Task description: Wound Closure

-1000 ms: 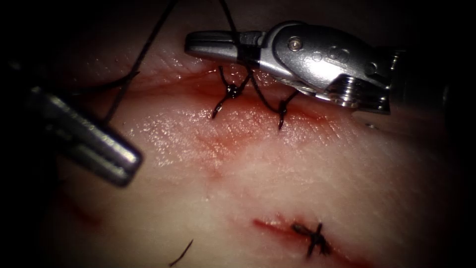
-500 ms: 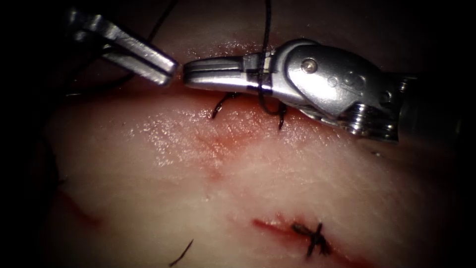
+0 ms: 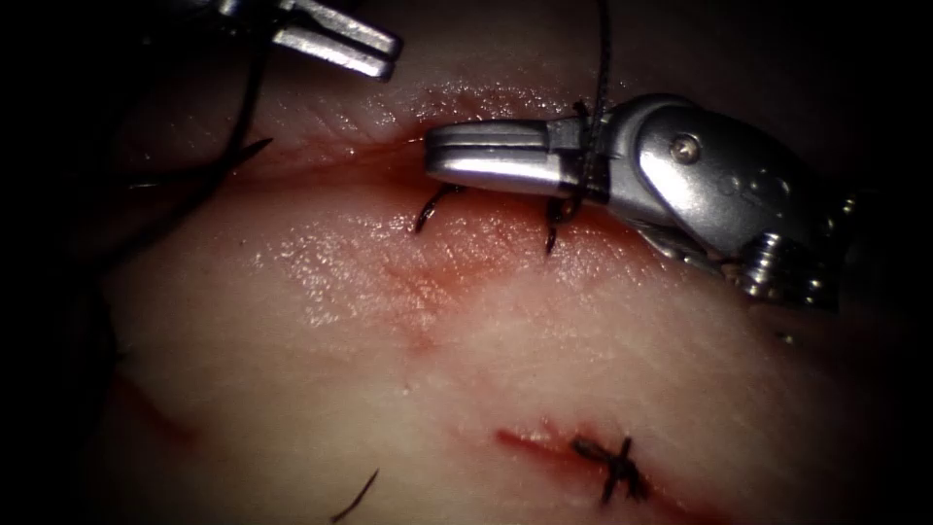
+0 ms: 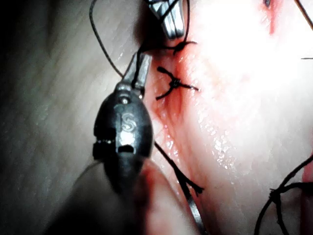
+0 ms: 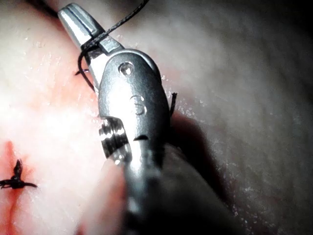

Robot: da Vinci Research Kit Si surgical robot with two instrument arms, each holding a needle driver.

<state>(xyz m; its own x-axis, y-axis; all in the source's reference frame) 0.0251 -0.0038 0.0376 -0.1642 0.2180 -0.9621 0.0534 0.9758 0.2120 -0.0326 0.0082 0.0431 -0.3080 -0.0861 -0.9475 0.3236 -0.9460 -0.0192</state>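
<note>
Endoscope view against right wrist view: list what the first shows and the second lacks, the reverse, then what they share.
Endoscope view: the left tool, what it holds I cannot tell, and a loose thread end on the tissue. Right wrist view: a short thread tail on the far side of the tool's wrist. Both: the right tool, jaws shut with nothing visibly between them, thread looped around them, and the tied stitch.
</note>
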